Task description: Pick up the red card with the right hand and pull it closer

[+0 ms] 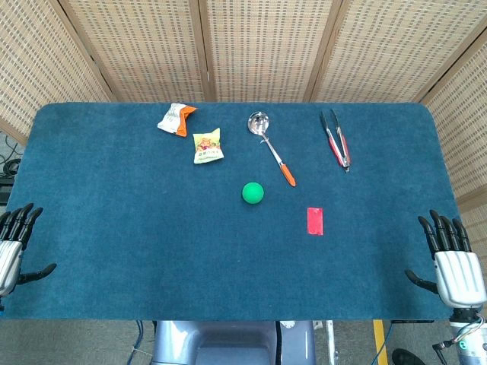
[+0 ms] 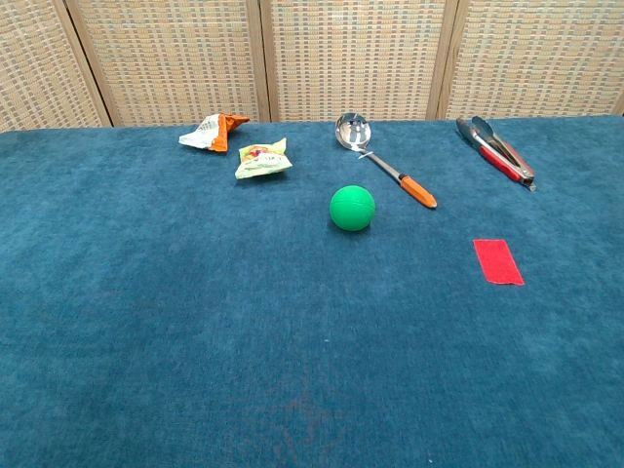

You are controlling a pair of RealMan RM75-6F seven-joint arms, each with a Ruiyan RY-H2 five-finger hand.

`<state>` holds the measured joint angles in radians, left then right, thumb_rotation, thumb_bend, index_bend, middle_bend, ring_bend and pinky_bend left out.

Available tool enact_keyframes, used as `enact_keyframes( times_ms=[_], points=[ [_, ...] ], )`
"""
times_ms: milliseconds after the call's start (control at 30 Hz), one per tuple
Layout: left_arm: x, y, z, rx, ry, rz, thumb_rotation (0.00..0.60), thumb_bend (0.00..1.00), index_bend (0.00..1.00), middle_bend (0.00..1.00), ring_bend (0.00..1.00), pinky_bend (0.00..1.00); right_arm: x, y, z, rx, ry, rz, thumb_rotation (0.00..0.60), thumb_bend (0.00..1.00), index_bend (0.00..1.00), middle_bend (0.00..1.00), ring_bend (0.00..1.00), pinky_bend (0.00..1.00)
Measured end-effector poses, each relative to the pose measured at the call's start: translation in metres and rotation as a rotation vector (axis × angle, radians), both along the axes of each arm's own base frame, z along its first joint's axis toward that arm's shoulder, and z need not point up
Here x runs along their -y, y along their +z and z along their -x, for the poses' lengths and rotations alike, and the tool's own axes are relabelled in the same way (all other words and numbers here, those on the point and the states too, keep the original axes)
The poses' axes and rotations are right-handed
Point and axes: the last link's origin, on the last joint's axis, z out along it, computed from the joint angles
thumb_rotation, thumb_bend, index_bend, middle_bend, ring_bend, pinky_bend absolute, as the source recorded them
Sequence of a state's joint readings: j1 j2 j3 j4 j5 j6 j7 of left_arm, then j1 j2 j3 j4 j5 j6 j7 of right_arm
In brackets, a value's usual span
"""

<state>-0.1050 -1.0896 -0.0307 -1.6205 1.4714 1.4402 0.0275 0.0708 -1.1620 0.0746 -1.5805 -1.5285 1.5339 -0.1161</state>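
The red card [image 1: 314,220] lies flat on the blue table cloth, right of centre; the chest view shows the red card [image 2: 497,261] at its right side. My right hand [image 1: 453,262] is held above the table's near right corner, fingers spread and holding nothing, well to the right of the card and nearer to me. My left hand [image 1: 14,243] is held above the near left edge, fingers apart and empty. Neither hand shows in the chest view.
A green ball [image 1: 253,192] sits left of the card. Behind it lie a ladle with an orange handle [image 1: 272,146], red-and-black tongs [image 1: 335,138], and two snack packets [image 1: 208,147] [image 1: 176,119]. Woven screens stand behind the table [image 1: 114,228].
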Motion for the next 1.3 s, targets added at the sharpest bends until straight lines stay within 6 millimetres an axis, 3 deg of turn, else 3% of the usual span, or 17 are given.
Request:
enact_keyframes(
  times_ms=[267,433,667,800,1000,1200,1300],
  points=[
    [0.000,0.000,-0.002,0.001,-0.003,0.003,0.600,0.00,0.00,0.00,0.00,0.00,0.001,-0.004,-0.001,-0.004,0.003,-0.019,0.600,0.19,0.00,0.00,0.00,0.00],
    [0.001,0.002,-0.003,-0.001,-0.010,-0.013,0.600,0.00,0.00,0.00,0.00,0.00,0.017,-0.007,-0.004,0.017,0.008,-0.060,0.600,0.35,0.02,0.00,0.00,0.00],
    [-0.003,-0.001,-0.001,-0.006,0.005,-0.013,0.600,0.00,0.00,0.00,0.00,0.00,0.082,-0.017,-0.022,0.035,0.033,-0.201,0.600,0.52,0.12,0.00,0.00,0.00],
    [-0.007,-0.001,0.000,-0.013,0.018,-0.020,0.600,0.00,0.00,0.00,0.00,0.00,0.134,-0.028,-0.038,0.037,0.024,-0.296,0.600,0.52,0.14,0.00,0.00,0.00],
    [-0.011,-0.002,-0.001,-0.022,0.028,-0.031,0.600,0.00,0.00,0.00,0.00,0.00,0.188,-0.054,-0.049,0.020,-0.024,-0.384,0.600,0.56,0.25,0.00,0.00,0.00],
    [-0.014,-0.004,-0.002,-0.019,0.031,-0.020,0.600,0.00,0.00,0.00,0.00,0.00,0.220,-0.093,-0.059,0.034,-0.084,-0.459,0.600,0.57,0.30,0.00,0.00,0.00],
    [-0.015,-0.004,-0.003,-0.020,0.031,-0.015,0.600,0.00,0.00,0.00,0.00,0.00,0.224,-0.107,-0.063,0.037,-0.101,-0.491,0.600,0.57,0.30,0.00,0.00,0.00]
  ],
)
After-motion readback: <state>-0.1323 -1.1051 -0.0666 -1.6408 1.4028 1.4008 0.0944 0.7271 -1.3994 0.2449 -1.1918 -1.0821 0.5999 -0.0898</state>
